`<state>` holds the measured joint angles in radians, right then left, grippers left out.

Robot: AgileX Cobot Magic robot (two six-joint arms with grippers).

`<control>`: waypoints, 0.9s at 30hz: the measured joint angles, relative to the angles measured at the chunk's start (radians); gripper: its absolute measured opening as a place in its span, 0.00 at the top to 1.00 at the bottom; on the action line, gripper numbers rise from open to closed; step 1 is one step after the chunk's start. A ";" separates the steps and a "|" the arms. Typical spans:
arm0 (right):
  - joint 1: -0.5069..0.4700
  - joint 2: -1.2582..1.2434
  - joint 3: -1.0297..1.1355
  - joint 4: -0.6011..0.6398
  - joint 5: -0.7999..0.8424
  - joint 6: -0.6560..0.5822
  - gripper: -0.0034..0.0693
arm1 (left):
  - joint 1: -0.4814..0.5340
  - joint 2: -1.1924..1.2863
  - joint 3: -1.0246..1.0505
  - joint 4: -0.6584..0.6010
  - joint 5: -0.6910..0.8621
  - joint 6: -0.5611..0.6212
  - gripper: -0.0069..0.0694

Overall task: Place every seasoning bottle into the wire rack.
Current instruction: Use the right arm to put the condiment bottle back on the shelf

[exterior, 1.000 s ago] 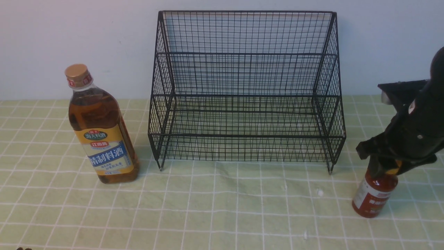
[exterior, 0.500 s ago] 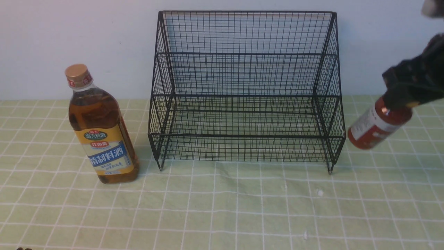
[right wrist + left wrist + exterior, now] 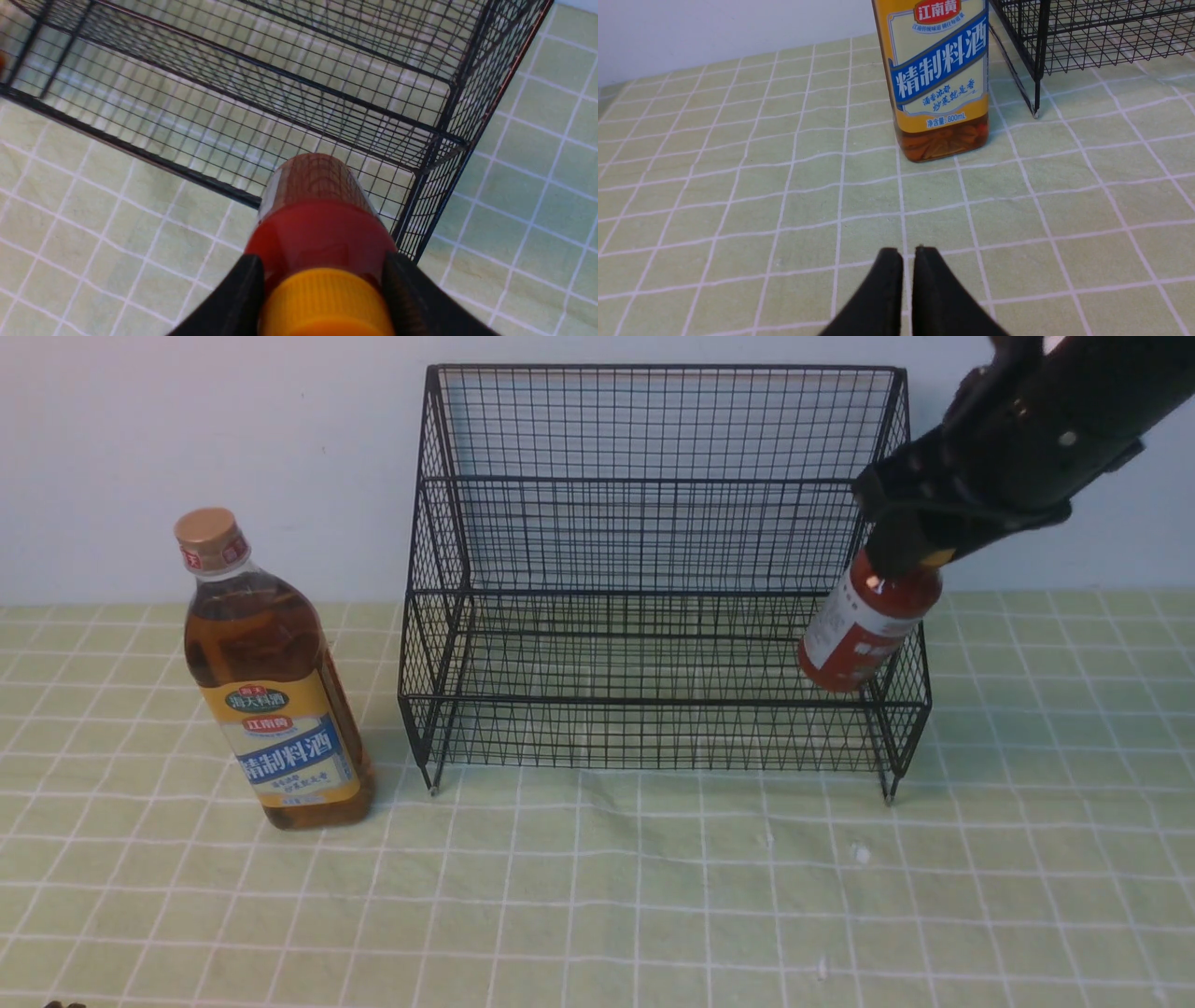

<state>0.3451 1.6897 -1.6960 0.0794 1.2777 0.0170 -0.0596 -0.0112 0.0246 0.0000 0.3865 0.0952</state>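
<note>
Hovering at right front rack corner: red bottle

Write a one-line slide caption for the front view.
Right pincer holds the red sauce bottle tilted at the right end of the wire rack; the amber bottle stands on the cloth.

Your right jaws clamp the red bottle at its shoulder, one on each side of the yellow cap. The bottle points away from you, its far end overlapping the rack's front rail near a corner post. Green checked cloth covers the bench.
</note>
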 joint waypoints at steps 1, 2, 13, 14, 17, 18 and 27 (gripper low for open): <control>0.000 0.016 -0.002 -0.004 -0.002 0.000 0.55 | 0.000 0.000 0.000 0.000 0.000 0.000 0.89; 0.000 0.030 -0.004 -0.010 -0.018 0.000 0.55 | 0.000 0.000 0.000 0.000 0.000 0.000 0.89; 0.000 0.150 -0.006 -0.035 -0.042 0.001 0.55 | 0.000 0.000 0.000 0.000 0.000 0.000 0.89; 0.000 0.157 -0.006 -0.035 -0.046 0.002 0.55 | 0.000 0.000 0.000 0.000 0.000 0.000 0.89; 0.000 0.177 -0.006 -0.027 -0.055 0.013 0.55 | 0.000 0.000 0.000 0.000 0.000 0.000 0.89; 0.000 0.184 -0.006 -0.022 -0.058 0.017 0.55 | 0.000 0.000 0.000 0.000 0.000 0.000 0.89; 0.000 0.202 -0.024 -0.018 -0.072 0.023 0.35 | 0.000 0.000 0.000 0.000 0.000 0.000 0.89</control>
<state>0.3451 1.8920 -1.7197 0.0616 1.2059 0.0401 -0.0596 -0.0112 0.0246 0.0000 0.3865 0.0952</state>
